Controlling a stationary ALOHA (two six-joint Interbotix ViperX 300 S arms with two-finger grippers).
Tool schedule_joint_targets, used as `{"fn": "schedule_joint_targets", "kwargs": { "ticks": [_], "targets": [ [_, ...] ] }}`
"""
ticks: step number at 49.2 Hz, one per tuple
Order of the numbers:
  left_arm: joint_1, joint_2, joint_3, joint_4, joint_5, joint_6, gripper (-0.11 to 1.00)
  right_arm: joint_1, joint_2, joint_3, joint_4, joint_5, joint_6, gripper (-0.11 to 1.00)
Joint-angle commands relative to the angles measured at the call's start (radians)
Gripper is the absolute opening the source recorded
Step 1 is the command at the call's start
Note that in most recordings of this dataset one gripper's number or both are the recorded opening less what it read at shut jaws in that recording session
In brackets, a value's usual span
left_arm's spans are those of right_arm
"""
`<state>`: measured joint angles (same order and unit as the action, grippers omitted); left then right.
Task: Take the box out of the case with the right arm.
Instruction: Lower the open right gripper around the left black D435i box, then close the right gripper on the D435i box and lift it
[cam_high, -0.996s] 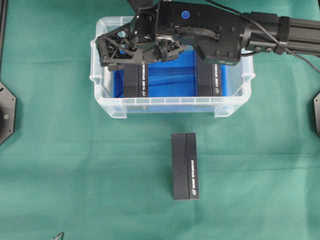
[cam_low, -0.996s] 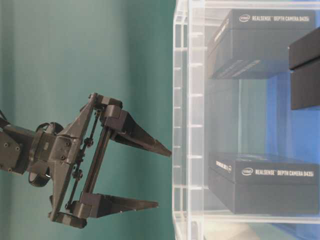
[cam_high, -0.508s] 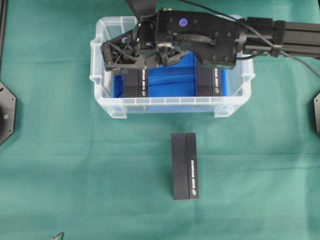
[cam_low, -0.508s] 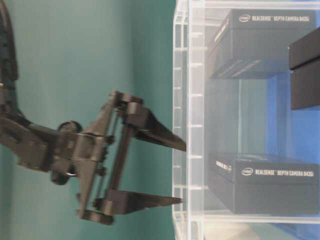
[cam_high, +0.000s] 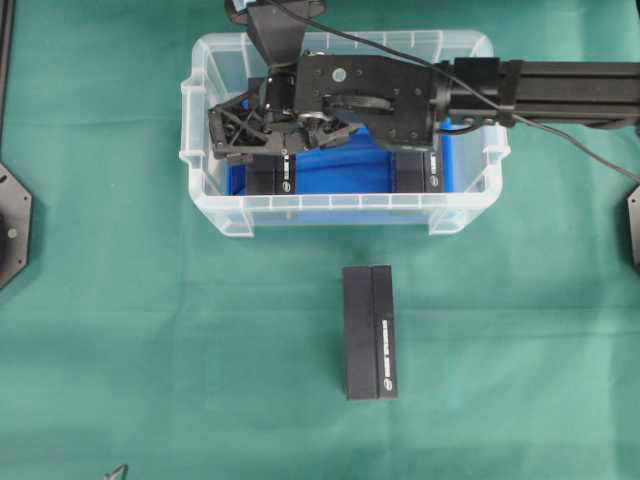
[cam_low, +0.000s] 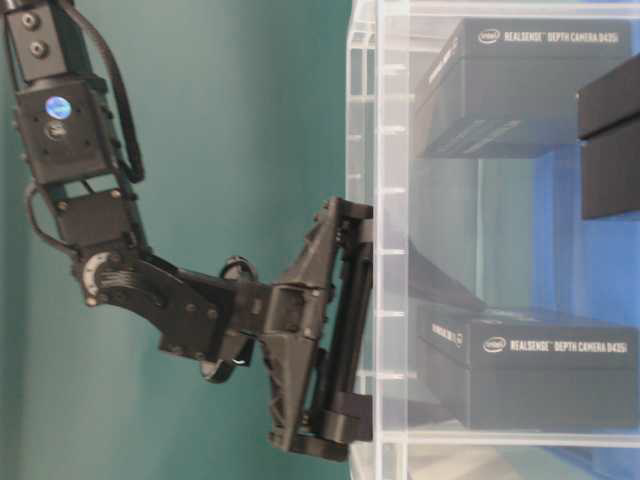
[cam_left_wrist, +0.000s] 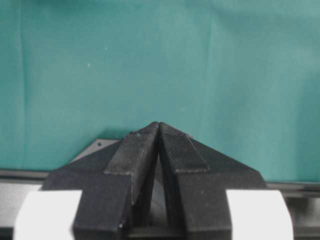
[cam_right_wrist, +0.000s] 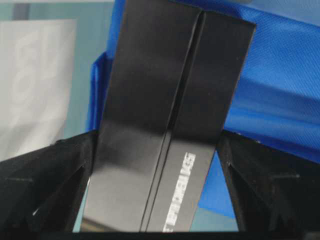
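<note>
place: robot lab | cue: green cloth table (cam_high: 150, 350), black arm (cam_high: 560, 88)

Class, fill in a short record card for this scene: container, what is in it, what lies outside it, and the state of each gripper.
container: clear case with blue lining on a green cloth
inside: two black boxes, left box and right box
outside: third box lying in front of the case
right gripper: open, jaws either side of the left box, not closed on it
left gripper: shut, empty, over the cloth
</note>
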<state>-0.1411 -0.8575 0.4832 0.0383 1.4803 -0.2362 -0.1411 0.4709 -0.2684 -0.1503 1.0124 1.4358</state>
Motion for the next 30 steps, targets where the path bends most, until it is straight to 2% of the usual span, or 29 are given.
{"fn": "schedule_joint_targets", "kwargs": {
  "ticks": [1,30],
  "targets": [
    [0.003,0.005,-0.011,0.002,-0.006,0.000,0.02,-0.003,-0.015,-0.011,0.000,-0.014,0.002,0.93],
    [0.003,0.003,-0.003,0.002,-0.006,0.000,0.02,-0.005,0.014,-0.011,0.006,-0.017,0.023,0.93]
  ]
}}
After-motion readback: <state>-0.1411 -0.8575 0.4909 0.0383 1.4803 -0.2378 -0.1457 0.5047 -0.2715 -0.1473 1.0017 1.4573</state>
